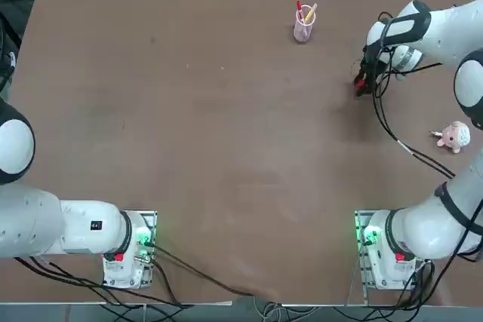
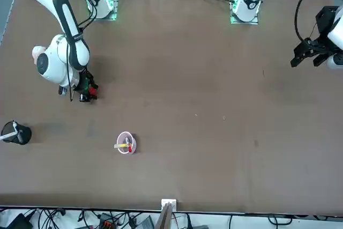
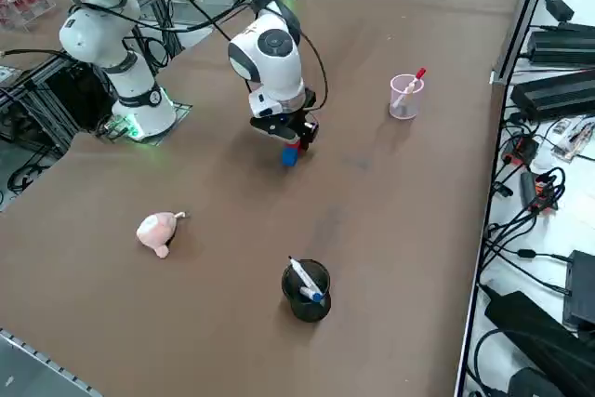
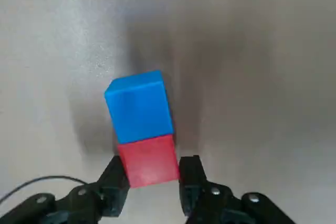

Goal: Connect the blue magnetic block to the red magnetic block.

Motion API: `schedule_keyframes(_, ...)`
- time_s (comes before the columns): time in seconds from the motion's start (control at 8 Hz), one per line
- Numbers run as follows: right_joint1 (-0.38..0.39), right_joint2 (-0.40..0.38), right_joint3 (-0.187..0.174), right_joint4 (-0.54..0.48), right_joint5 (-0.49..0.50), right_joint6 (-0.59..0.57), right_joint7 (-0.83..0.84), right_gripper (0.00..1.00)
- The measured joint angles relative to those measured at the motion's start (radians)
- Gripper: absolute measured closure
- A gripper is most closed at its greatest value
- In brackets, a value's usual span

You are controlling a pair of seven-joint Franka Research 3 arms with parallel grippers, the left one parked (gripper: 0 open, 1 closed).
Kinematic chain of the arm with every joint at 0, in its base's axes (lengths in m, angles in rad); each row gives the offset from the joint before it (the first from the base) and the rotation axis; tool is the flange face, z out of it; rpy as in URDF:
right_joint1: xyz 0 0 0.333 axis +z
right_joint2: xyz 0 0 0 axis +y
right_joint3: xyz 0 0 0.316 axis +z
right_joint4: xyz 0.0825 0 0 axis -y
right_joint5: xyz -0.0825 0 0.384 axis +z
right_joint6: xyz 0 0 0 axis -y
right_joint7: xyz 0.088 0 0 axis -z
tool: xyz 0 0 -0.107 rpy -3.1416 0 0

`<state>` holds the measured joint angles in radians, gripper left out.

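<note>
Right gripper [image 4: 152, 174] low, jaws closed.

Smooth plastic blue magnetic block [image 4: 139, 106], red magnetic block [image 4: 149, 160], matt table [image 4: 252, 51]

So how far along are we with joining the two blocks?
Joining looks done: in the wrist view the blue magnetic block sits flush against the red magnetic block. The right gripper straddles the red one, whether gripping is unclear. Left: back the gripper away.

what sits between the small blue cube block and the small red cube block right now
Nothing visible. In the wrist view the small blue cube block sits flush against the small red cube block, with no gap. The right gripper has its fingers on either side of the red block.
</note>
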<state>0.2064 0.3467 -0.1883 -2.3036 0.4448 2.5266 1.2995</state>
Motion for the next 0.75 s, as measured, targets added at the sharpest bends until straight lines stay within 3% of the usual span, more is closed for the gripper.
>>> schedule_keyframes(0.12, 0.0, 0.002, 0.0, -0.001, 0.0, 0.001, 0.0, 0.37)
schedule_keyframes(0.38, 0.0, -0.001, 0.001, 0.0, 0.0, 0.008, -0.001, 0.02)
schedule_keyframes(0.62, 0.003, -0.044, 0.006, 0.028, -0.002, -0.029, -0.021, 0.0)
schedule_keyframes(0.75, 0.004, -0.089, 0.006, 0.065, -0.018, -0.131, -0.074, 0.0)
